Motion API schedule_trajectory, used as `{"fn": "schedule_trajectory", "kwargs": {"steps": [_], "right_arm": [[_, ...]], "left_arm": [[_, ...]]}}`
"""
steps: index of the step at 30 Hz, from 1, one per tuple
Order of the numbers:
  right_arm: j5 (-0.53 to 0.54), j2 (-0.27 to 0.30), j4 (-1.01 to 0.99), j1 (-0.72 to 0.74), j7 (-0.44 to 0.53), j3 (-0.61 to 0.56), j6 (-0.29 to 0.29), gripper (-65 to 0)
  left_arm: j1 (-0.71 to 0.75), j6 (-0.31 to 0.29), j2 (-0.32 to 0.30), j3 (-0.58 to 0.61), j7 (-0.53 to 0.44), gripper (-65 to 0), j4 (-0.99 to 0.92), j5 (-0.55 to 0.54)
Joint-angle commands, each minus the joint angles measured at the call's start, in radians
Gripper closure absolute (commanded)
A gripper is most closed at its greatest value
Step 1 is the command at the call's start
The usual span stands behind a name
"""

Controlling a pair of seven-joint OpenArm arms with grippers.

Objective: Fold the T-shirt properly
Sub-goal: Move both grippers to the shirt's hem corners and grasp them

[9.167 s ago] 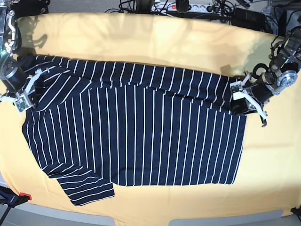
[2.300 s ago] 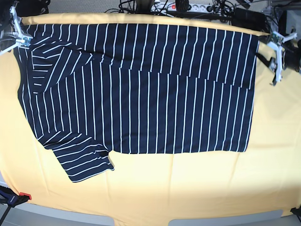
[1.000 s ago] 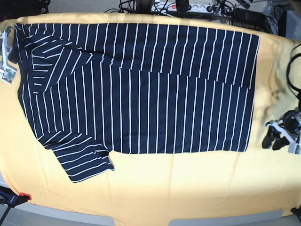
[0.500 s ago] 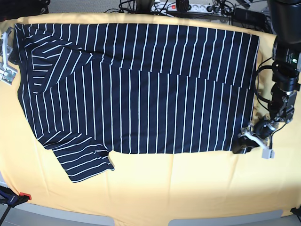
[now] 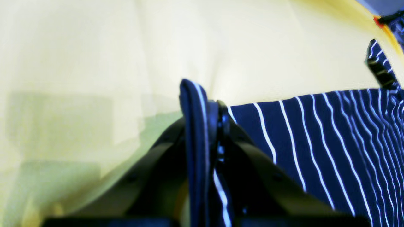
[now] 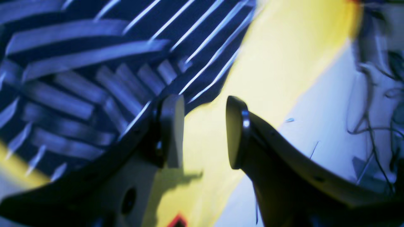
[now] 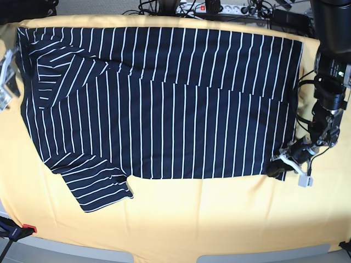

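On the yellow cloth, the striped T-shirt, laid wide, with upper part folded over. Left gripper closed firmly on the lower corner at the view's right, with cloth pinched between fingertips. Right gripper partly open, with nothing in hold, near the opposite side.

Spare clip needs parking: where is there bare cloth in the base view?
Bare: the yellow cloth below the T-shirt's lower edge, right of its sleeve. Crowded: the shirt's lower right corner, gripped by the left pincer.
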Motion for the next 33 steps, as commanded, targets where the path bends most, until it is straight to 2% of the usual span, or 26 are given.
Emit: {"fn": "schedule_trajectory", "kwargs": {"steps": [1, 4, 9, 14, 17, 19, 23, 25, 28, 33], "right_arm": [[-0.001, -0.004, 0.007, 0.045, 0.024, 0.014, -0.02, -24.9], [0.013, -0.078, -0.02, 0.167, 0.046, 0.014, -0.044, -26.4], [0.072, -0.197, -0.199, 0.388, 0.063, -0.016, -0.01, -28.9], [0.134, -0.256, -0.496, 0.61, 0.062, -0.157, 0.077, -28.9], [0.134, -0.283, -0.676, 0.76, 0.059, -0.27, 0.118, -28.9], [0.116, -0.299, -0.784, 0.855, 0.06, -0.338, 0.142, -28.9], [0.018, -0.342, -0.972, 1.028, 0.071, -0.436, 0.145, -28.9], [-0.04, -0.36, -1.052, 1.093, 0.095, -0.468, 0.168, -28.9], [-0.123, -0.376, -1.139, 1.165, 0.133, -0.506, 0.155, -28.9], [-0.271, -0.375, -1.178, 1.203, 0.24, -0.521, 0.029, -28.9]], "left_arm": [[-0.04, -0.007, -0.008, 0.0, 0.002, 0.0, 0.007, 0.005], [-0.078, -0.007, -0.005, 0.0, -0.003, 0.0, 0.007, 0.005], [-0.131, -0.007, -0.002, 0.0, -0.002, 0.0, 0.007, 0.006], [-0.146, -0.007, 0.001, 0.0, 0.006, 0.0, 0.007, 0.006], [-0.141, -0.007, 0.0, 0.0, 0.008, 0.0, 0.007, 0.006], [-0.138, -0.007, 0.0, 0.0, 0.009, 0.0, 0.007, 0.006], [-0.129, -0.007, 0.0, 0.0, 0.013, 0.0, 0.007, 0.006], [-0.121, -0.007, 0.0, 0.0, 0.013, 0.0, 0.007, 0.006], [-0.108, -0.007, 0.0, 0.0, 0.023, 0.0, 0.007, 0.006], [-0.099, -0.007, -0.001, 0.0, 0.035, 0.0, 0.007, 0.006]]}}
